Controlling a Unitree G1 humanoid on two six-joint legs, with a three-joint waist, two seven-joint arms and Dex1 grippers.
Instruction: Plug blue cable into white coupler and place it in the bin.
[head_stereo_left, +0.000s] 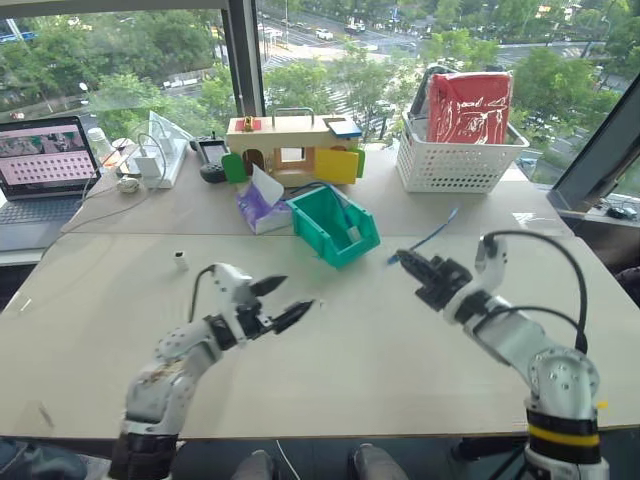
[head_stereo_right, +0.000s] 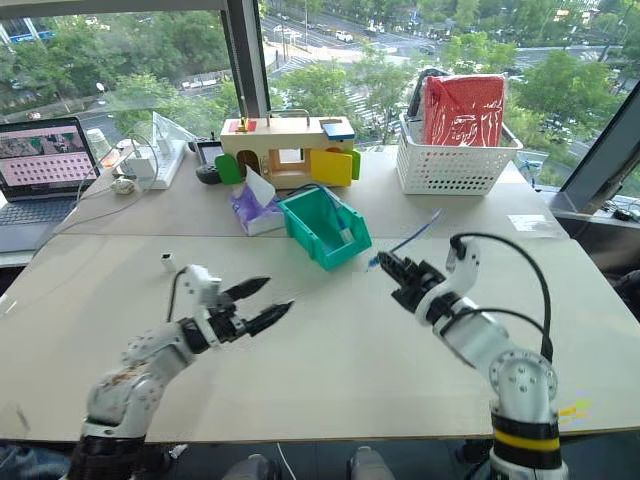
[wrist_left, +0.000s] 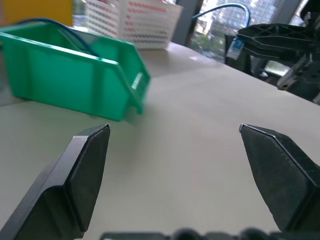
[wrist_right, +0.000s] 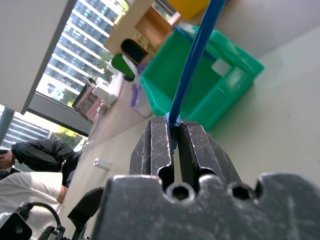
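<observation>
My right gripper hovers above the table to the right of the bin, shut on the blue cable. The cable rises from between its fingers and points up and away toward the basket. A small pale piece sits at the gripped end of the cable; I cannot tell whether it is the white coupler. The teal-green bin stands at the table's middle, with a blue cord and a white bit inside. My left gripper is open with nothing between its fingers. It is low over the table in front of the bin and points toward the right gripper.
A tiny white piece lies on the table at the left. Behind the bin are a purple tissue pack and a wooden toy house. A white lattice basket stands at the back right and a laptop at the far left. A person sits to the left of the table.
</observation>
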